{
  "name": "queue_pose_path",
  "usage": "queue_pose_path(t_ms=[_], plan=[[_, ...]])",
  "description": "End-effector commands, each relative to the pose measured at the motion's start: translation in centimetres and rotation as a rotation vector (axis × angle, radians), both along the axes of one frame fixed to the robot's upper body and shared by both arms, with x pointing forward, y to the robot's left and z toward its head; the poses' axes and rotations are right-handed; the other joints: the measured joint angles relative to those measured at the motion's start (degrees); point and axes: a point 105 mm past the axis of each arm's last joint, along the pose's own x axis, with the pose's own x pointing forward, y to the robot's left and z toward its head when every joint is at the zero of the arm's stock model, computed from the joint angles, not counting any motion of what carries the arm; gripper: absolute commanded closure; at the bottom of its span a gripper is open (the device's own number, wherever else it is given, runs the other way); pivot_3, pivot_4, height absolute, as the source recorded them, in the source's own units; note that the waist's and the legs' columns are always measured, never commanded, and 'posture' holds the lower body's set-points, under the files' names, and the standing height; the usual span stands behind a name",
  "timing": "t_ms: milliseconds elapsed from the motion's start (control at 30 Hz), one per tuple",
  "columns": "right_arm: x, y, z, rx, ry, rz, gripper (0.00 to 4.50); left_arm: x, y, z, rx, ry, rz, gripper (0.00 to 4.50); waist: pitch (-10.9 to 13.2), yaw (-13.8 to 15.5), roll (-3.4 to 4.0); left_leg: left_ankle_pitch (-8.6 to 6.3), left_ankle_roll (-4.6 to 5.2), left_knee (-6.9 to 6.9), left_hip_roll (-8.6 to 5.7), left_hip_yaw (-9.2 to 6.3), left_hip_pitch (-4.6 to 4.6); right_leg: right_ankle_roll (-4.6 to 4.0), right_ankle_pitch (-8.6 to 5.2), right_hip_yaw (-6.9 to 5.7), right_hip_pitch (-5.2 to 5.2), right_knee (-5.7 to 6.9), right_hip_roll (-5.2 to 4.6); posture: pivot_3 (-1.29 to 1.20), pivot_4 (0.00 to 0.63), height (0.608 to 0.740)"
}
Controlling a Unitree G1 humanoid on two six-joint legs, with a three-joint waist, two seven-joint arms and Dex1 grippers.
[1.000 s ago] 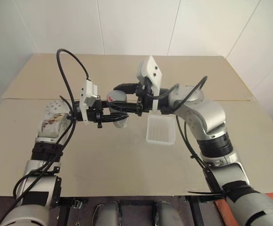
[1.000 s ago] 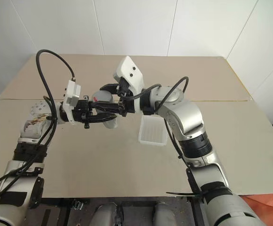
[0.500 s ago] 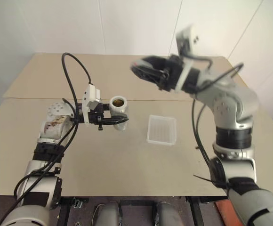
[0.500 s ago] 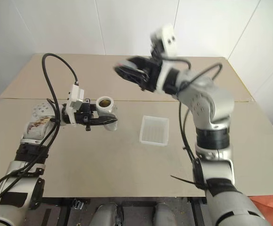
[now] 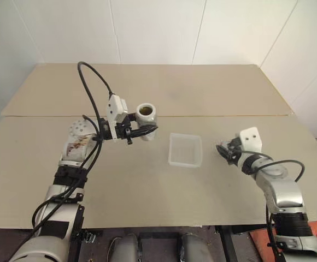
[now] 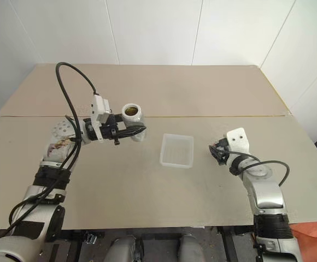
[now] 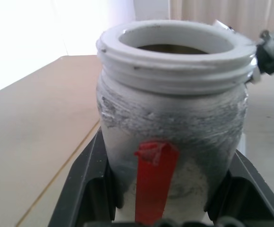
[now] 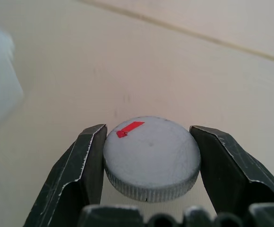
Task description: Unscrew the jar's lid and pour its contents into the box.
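Beige table (image 5: pixel 147 185), seam line running across top; white panelled wall (image 5: pixel 158 30) behind.

I count one jar (image 5: pixel 146 114) out here, open at the top. One lid (image 8: pixel 151 158), off the jar, with one small red mark on it. One box (image 5: pixel 185 149) on the table (image 5: pixel 147 185), a single shallow tray. Two grippers in my feeds: the left gripper (image 5: pixel 149 130) and the right gripper (image 5: pixel 223 151), each with two black fingers. Two beige boards make up the tabletop.
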Motion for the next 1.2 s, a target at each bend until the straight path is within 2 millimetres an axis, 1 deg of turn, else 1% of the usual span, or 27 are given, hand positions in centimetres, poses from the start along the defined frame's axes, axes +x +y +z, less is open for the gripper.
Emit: queue_pose_path(t_ms=[33, 67, 100, 200, 300, 333, 367, 433, 500, 533, 567, 633, 700, 767, 867, 933, 1033, 1133, 1200], plan=[[0.1, 0.5, 1.4, -0.012, -0.049, 0.034, 0.51, 0.4, -0.9, 1.6, 0.015, -0.102, 0.020, 2.57, 0.0, 0.1, 0.00, 0.00, 0.00, 0.00, 0.00, -0.04, 0.00, 0.00, 0.00, 0.00, 0.02, 0.00, 0.00, 0.00, 0.150, 0.740], [0.0, 0.6, 1.9, -0.006, -0.058, 0.048, 0.21, 0.4, -1.2, 1.7, 0.026, -0.126, 0.021, 2.57, 0.0, 0.2, 0.00, 0.00, 0.00, 0.00, -0.01, -0.06, 0.00, 0.00, 0.00, 0.00, 0.02, -0.01, 0.00, 0.00, 0.150, 0.740], [-0.1, 0.5, 2.8, -0.012, -0.078, 0.060, 0.03, 0.4, -1.5, 1.9, 0.044, -0.164, 0.021, 2.57, 0.0, 0.3, 0.00, -0.01, 0.01, 0.01, -0.01, -0.09, -0.02, 0.00, 0.00, 0.00, 0.03, -0.02, 0.00, 0.00, 0.150, 0.740], [-0.6, 0.5, 6.2, 0.018, -0.114, 0.126, 0.03, 0.7, -3.0, 2.8, 0.106, -0.320, 0.054, 2.57, 0.0, 0.8, 0.00, -0.02, 0.04, 0.02, -0.03, -0.25, -0.09, 0.01, 0.01, -0.01, 0.03, -0.02, -0.01, 0.00, 0.150, 0.740], [-1.8, 1.6, 9.6, 0.132, -0.069, 0.267, 0.03, 1.4, -4.9, 3.9, 0.230, -0.610, 0.131, 2.57, 0.0, 1.5, 0.00, -0.04, 0.07, 0.06, -0.05, -0.28, -0.15, 0.03, 0.04, -0.02, 0.04, -0.04, -0.01, 0.00, 0.150, 0.740], [-2.4, 2.1, 10.4, 0.164, -0.046, 0.319, 0.03, 1.4, -5.6, 4.1, 0.272, -0.713, 0.137, 2.57, 0.0, 1.7, -0.01, -0.05, 0.08, 0.07, -0.05, -0.29, -0.14, 0.03, 0.03, -0.04, 0.06, -0.09, -0.01, 0.00, 0.150, 0.740], [-3.2, 2.8, 11.0, 0.177, -0.011, 0.396, 0.03, 1.4, -6.4, 4.3, 0.350, -0.863, 0.141, 2.57, 0.0, 1.8, -0.01, -0.05, 0.09, 0.07, -0.06, -0.30, -0.13, 0.02, 0.04, -0.05, 0.06, -0.15, -0.01, 0.00, 0.150, 0.740], [-4.3, 3.7, 11.6, 0.189, 0.042, 0.498, 0.03, 1.4, -7.6, 3.9, 0.473, -1.092, 0.129, 2.57, 0.0, 2.0, -0.02, -0.05, 0.09, 0.03, -0.05, -0.29, -0.13, 0.02, 0.04, -0.15, 0.13, -0.17, -0.01, 0.00, 0.150, 0.740], [-4.9, 4.4, 12.0, 0.163, 0.044, 0.570, 0.03, 1.5, -9.0, 3.3, 0.608, -1.404, 0.102, 2.57, 0.0, 2.2, -0.05, -0.06, 0.10, -0.02, -0.05, -0.20, -0.14, 0.02, 0.04, -0.21, 0.17, -0.14, -0.01, 0.00, 0.150, 0.740], [-5.0, 4.7, 12.1, 0.148, 0.046, 0.595, 0.03, 1.6, -9.8, 2.9, 0.664, -1.593, 0.070, 2.57, 0.0, 2.3, -0.06, -0.07, 0.12, 0.01, -0.05, -0.18, -0.16, 0.03, 0.04, -0.20, 0.15, -0.15, -0.01, 0.00, 0.150, 0.740], [-5.0, 4.8, 12.1, 0.132, 0.040, 0.605, 0.03, 1.5, -10.4, 2.4, 0.685, -1.717, 0.031, 2.57, 0.0, 2.5, -0.06, -0.07, 0.12, -0.02, -0.10, -0.13, -0.19, 0.09, 0.08, -0.18, 0.15, -0.16, -0.01, 0.00, 0.150, 0.740], [-4.9, 5.2, 12.6, 0.143, 0.030, 0.618, 0.03, 1.7, -11.4, 1.9, 0.676, -1.866, 0.003, 2.57, 0.0, 2.6, -0.06, -0.09, 0.16, 0.00, -0.11, -0.02, -0.23, 0.18, 0.12, -0.17, 0.12, -0.14, -0.05, 0.00, 0.150, 0.740], [-5.1, 5.4, 13.1, 0.146, 0.014, 0.636, 0.03, 2.3, -12.1, 1.3, 0.714, -1.954, -0.019, 2.57, 0.0, 2.7, -0.06, -0.12, 0.21, 0.03, -0.11, 0.04, -0.29, 0.22, 0.13, -0.16, 0.05, -0.13, -0.07, 0.00, 0.150, 0.740], [-5.5, 5.5, 13.5, 0.159, 0.005, 0.655, 0.03, 2.6, -12.9, 1.2, 0.731, -2.046, -0.032, 2.57, 0.0, 2.8, -0.07, -0.12, 0.22, 0.04, -0.10, 0.10, -0.36, 0.23, 0.13, -0.16, -0.03, -0.13, -0.08, 0.00, 0.150, 0.740], [-6.1, 5.7, 13.7, 0.160, 0.007, 0.683, 0.03, 2.5, -13.8, 1.0, 0.741, -2.161, -0.082, 2.57, 0.0, 2.9, -0.08, -0.12, 0.21, 0.04, -0.10, 0.12, -0.45, 0.23, 0.12, -0.18, -0.11, -0.12, -0.07, 0.00, 0.150, 0.740], [-6.5, 5.8, 13.6, 0.169, 0.017, 0.698, 0.03, 2.5, -14.1, 0.6, 0.750, -2.202, -0.111, 2.57, 0.1, 3.1, -0.09, -0.08, 0.16, 0.05, -0.10, 0.16, -0.60, 0.24, 0.12, -0.21, -0.23, -0.12, -0.08, 0.00, 0.150, 0.740], [-6.9, 5.8, 13.3, 0.167, 0.036, 0.708, 0.03, 2.7, -14.3, 0.7, 0.755, -2.220, -0.107, 2.57, 0.1, 3.2, -0.10, -0.10, 0.19, 0.11, -0.10, 0.17, -0.59, 0.26, 0.11, -0.21, -0.18, -0.16, -0.10, 0.00, 0.150, 0.740], [-7.2, 5.6, 12.7, 0.153, 0.056, 0.713, 0.03, 2.8, -14.8, 1.5, 0.736, -2.203, -0.065, 2.57, 0.1, 3.2, -0.12, -0.13, 0.23, 0.18, -0.11, 0.16, -0.60, 0.26, 0.11, -0.22, -0.17, -0.13, -0.13, 0.00, 0.150, 0.740], [-7.2, 5.6, 12.6, 0.152, 0.062, 0.713, 0.03, 2.9, -14.7, 1.8, 0.734, -2.189, -0.048, 2.57, 0.1, 3.2, -0.13, -0.14, 0.26, 0.22, -0.11, 0.16, -0.62, 0.26, 0.11, -0.22, -0.18, -0.12, -0.15, 0.00, 0.150, 0.740]])
